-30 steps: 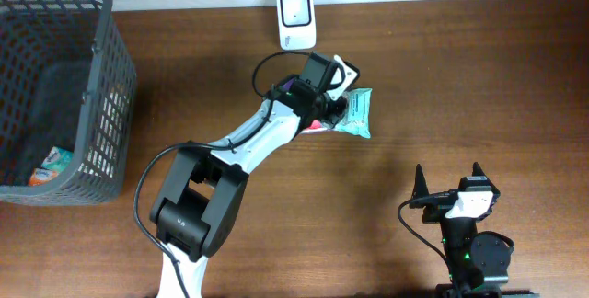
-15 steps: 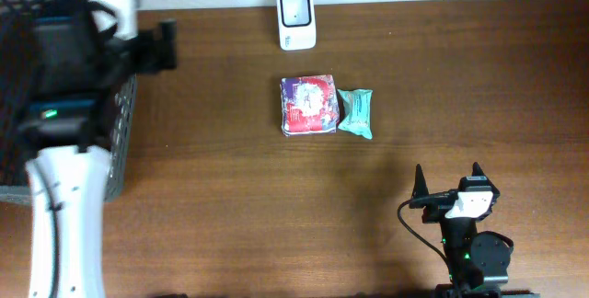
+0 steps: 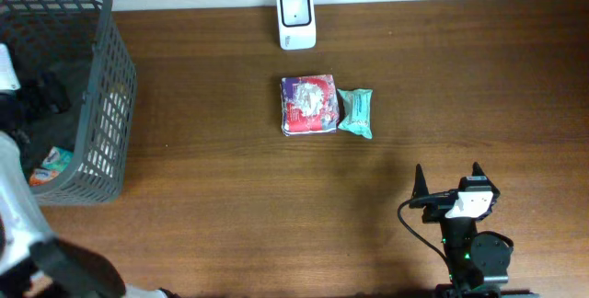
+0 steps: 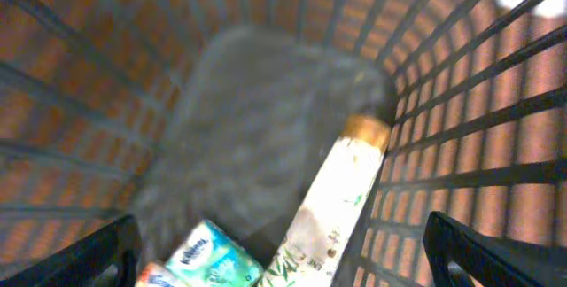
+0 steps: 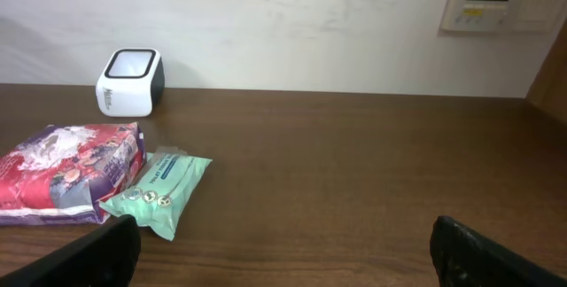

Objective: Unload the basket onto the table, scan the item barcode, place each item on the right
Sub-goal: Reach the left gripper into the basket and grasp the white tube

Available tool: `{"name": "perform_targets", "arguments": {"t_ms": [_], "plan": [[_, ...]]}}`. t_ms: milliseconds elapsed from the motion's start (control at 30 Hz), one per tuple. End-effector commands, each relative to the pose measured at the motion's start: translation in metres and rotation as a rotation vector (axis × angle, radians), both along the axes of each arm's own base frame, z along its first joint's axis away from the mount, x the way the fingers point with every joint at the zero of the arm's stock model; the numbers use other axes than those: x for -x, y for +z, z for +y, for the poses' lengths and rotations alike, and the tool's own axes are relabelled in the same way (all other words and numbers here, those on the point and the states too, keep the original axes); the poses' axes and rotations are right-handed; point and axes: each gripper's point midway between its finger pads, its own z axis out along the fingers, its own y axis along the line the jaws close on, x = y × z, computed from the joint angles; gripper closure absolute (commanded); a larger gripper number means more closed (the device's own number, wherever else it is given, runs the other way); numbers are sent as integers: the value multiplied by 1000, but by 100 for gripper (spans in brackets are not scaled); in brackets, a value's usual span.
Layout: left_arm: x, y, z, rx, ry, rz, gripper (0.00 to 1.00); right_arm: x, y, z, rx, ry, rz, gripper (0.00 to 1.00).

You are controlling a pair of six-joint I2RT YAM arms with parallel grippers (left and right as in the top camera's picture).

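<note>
- Overhead: red packet and green wipes pack lay side by side on counter.
- Left jaws stood apart over basket.
- Right jaws stood apart, empty.

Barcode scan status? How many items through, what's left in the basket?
Looks done: red pack and green wipes pack lie on the table near the scanner. In hand: nothing; left gripper hangs open over the basket. Left: a long white pack and a teal pack there. Right gripper idle, open.

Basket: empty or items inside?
Not empty. The basket holds a tissue pack and a long pale packet on its floor, seen in the left wrist view.
</note>
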Motion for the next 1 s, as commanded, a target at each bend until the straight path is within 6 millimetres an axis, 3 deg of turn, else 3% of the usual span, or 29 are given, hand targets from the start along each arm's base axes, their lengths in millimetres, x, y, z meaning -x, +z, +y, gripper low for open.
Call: {"name": "perform_targets", "arguments": {"t_ms": [0, 67, 200, 333, 533, 633, 733, 800, 867, 900, 967], "plan": [[1, -46, 9, 66, -4, 100, 1, 0, -4, -3, -4, -14, 6, 1], [4, -66, 10, 101, -5, 153, 1, 0, -4, -3, -4, -14, 6, 1], [3, -100, -19, 184, -229, 210, 1, 0, -4, -3, -4, -14, 6, 1], [7, -123, -20, 202, -263, 269, 1, 0, -4, -3, -4, -14, 6, 1], [14, -184, -38, 329, -383, 364, 3, 0, -4, -3, -4, -14, 6, 1], [20, -211, -39, 368, -378, 419, 16, 0, -4, -3, -4, -14, 6, 1], [19, -216, -35, 359, -356, 432, 55, 0, -4, -3, -4, -14, 6, 1], [4, -202, -24, 375, -249, 393, 80, 0, -4, -3, -4, -14, 6, 1], [-9, -183, -14, 371, -199, 352, 94, 0, -4, -3, -4, -14, 6, 1], [-15, -173, -10, 365, -183, 334, 100, 0, -4, -3, -4, -14, 6, 1], [-22, -159, -3, 385, -112, 309, 100, 0, -4, -3, -4, -14, 6, 1]]}}
